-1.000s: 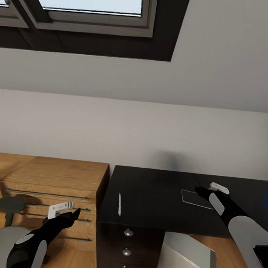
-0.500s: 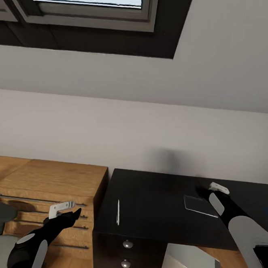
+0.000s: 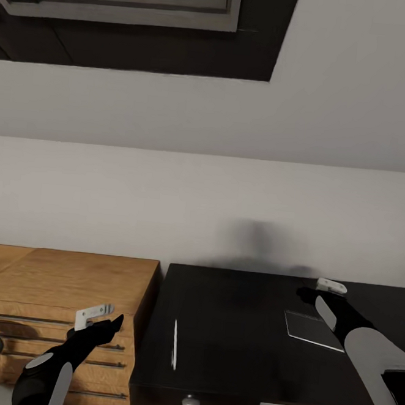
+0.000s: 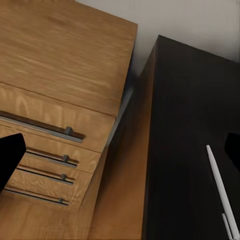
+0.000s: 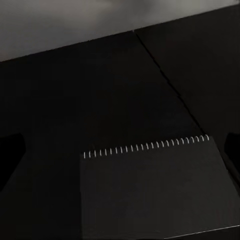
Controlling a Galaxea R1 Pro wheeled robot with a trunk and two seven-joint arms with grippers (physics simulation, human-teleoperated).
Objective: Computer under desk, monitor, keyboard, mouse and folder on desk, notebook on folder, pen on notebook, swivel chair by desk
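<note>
Lettering was nowhere legible; both pincers hung parted and held nothing, the left pincer (image 3: 97, 318) over the wooden dresser (image 3: 60, 282), the right pincer (image 3: 321, 289) above the desk (image 3: 234, 328), where the notebook (image 3: 312, 329) and pen (image 3: 175, 344) lay well apart.

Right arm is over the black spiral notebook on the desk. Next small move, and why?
Probably lower the right gripper onto the flat black spiral-bound notebook and close on an edge. The notebook lies flat on the glossy black desk just ahead of the open fingers, with nothing held. The thin pale pen sits apart, nearer the left gripper, and can wait.
</note>
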